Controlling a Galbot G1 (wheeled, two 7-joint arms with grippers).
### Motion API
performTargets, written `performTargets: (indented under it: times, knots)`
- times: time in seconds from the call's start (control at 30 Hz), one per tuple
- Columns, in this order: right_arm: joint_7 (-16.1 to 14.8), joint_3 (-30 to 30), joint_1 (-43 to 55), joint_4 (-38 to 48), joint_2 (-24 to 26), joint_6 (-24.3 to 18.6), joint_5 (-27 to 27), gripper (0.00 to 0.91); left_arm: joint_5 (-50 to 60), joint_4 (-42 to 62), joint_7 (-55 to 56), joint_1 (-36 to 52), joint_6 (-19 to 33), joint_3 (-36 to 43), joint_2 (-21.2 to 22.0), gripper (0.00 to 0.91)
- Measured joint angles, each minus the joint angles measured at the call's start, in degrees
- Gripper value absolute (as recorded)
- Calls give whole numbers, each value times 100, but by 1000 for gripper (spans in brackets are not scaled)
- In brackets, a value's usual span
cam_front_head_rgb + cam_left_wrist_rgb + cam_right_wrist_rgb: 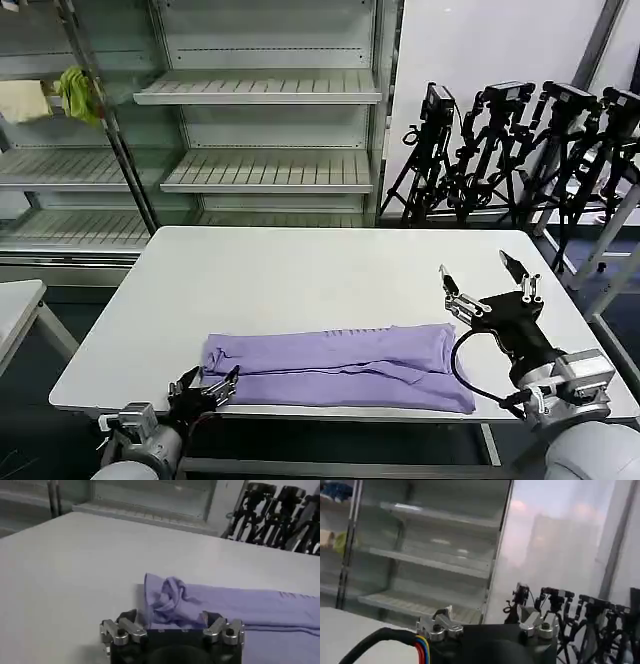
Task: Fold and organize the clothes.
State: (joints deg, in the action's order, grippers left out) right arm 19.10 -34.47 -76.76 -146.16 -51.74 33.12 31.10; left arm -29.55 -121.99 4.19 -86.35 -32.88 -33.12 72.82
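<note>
Left gripper (pixel 205 385) pinches the shirt (pixel 340 365) corner — right gripper (pixel 490 288) hovers wide. With 1 thin hold, the bunched fabric could slip mid-fold.

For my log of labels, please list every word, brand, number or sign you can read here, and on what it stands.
None can be read.
The T-shirt shows only its plain side.
The table, the shelves, the left gripper and the right gripper carry no legible marking.
</note>
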Motion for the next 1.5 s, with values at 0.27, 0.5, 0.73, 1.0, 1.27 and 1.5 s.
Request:
performTargets:
  times: [0.27,0.5,0.73,1.0,1.27,1.5]
  knots:
    - [4,13,-34,-103,-48,0,1,907,79,1,-55,-33,3,22,46,10]
    - [3,17,-66,-103,-85,0,-5,907,117,-9,-73,-35,0,37,58,10]
    - [-6,8,-137,-103,-128,-1,-31,907,120,0,-88,-3,-14,59,80,10]
    - [-7,-7,-209,-103,-169,-2,-57,907,119,12,-98,43,-8,48,88,10]
    - [-9,-29,-283,-103,-208,-4,-92,907,51,82,-94,169,-14,-96,-16,10]
    - [-15,15,-251,-103,-246,-8,-135,907,-133,264,-100,326,-20,-415,-286,10]
